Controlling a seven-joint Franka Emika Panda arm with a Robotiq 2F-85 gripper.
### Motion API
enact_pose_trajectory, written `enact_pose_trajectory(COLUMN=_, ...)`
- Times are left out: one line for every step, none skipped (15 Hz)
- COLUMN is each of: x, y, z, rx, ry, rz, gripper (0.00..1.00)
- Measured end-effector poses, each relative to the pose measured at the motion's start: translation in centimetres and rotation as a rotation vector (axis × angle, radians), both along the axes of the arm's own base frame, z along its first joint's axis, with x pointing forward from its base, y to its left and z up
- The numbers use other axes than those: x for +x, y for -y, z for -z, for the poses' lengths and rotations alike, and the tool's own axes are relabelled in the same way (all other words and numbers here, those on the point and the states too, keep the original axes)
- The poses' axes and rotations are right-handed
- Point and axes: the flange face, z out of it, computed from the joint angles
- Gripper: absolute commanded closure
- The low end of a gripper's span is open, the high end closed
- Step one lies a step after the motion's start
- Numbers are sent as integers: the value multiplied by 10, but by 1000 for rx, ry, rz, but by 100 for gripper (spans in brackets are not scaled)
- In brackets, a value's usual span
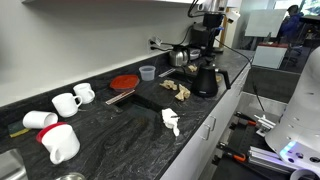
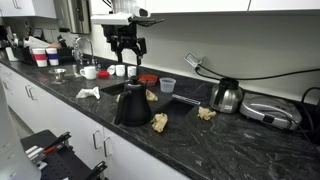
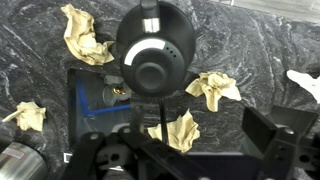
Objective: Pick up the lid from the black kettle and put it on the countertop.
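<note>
The black kettle [image 1: 205,80] [image 2: 132,105] stands on the dark speckled countertop [image 1: 120,135] [image 2: 205,145] near its front edge. In the wrist view I look down on the kettle [image 3: 155,40]. Its small round dark lid [image 3: 152,72] sits on the narrow top and also shows in an exterior view [image 2: 131,87]. My gripper [image 2: 128,48] [image 1: 208,25] hangs open and empty well above the kettle, apart from it. In the wrist view its fingers [image 3: 180,138] frame the bottom of the picture, with the kettle above them.
Crumpled yellowish paper wads [image 3: 212,90] [image 3: 85,40] lie around the kettle. A shiny metal pot [image 2: 226,97] stands beside it. A red disc [image 1: 123,82], a small cup [image 1: 147,72], white mugs [image 1: 66,103] and a white tissue [image 1: 171,122] are on the counter. A coffee machine [image 1: 200,45] stands at the back.
</note>
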Motion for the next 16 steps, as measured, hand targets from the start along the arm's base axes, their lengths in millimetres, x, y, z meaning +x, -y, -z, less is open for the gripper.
enact_pose_trajectory(x=-2, y=5, z=-1, rx=-12, ry=1, rz=12, gripper=0)
enact_pose_trajectory(x=-4, y=10, z=-1, rx=-19, ry=2, rz=28, gripper=0)
enact_pose_trajectory(x=-6, y=14, z=-1, rx=-22, ry=2, rz=47, gripper=0)
enact_pose_trajectory(x=-8, y=17, z=0, rx=-20, ry=2, rz=68, gripper=0)
enact_pose_trajectory(x=-11, y=19, z=1, rx=-18, ry=0, rz=89, gripper=0)
enact_pose_trajectory(x=-14, y=21, z=3, rx=-14, ry=-3, rz=112, gripper=0)
enact_pose_trajectory(x=-16, y=23, z=6, rx=-6, ry=-8, rz=136, gripper=0)
enact_pose_trajectory(x=-19, y=24, z=9, rx=3, ry=-13, rz=159, gripper=0)
enact_pose_trajectory(x=-21, y=25, z=13, rx=9, ry=-18, rz=180, gripper=0)
enact_pose_trajectory(x=-22, y=25, z=16, rx=15, ry=-22, rz=198, gripper=0)
enact_pose_trajectory(x=-24, y=25, z=19, rx=23, ry=-27, rz=214, gripper=0)
enact_pose_trajectory(x=-24, y=25, z=22, rx=32, ry=-28, rz=227, gripper=0)
enact_pose_trajectory(x=-25, y=24, z=24, rx=43, ry=-27, rz=238, gripper=0)
enact_pose_trajectory(x=-25, y=23, z=25, rx=53, ry=-26, rz=246, gripper=0)
enact_pose_trajectory(x=-25, y=23, z=27, rx=63, ry=-26, rz=253, gripper=0)
enact_pose_trajectory(x=-25, y=23, z=29, rx=68, ry=-24, rz=257, gripper=0)
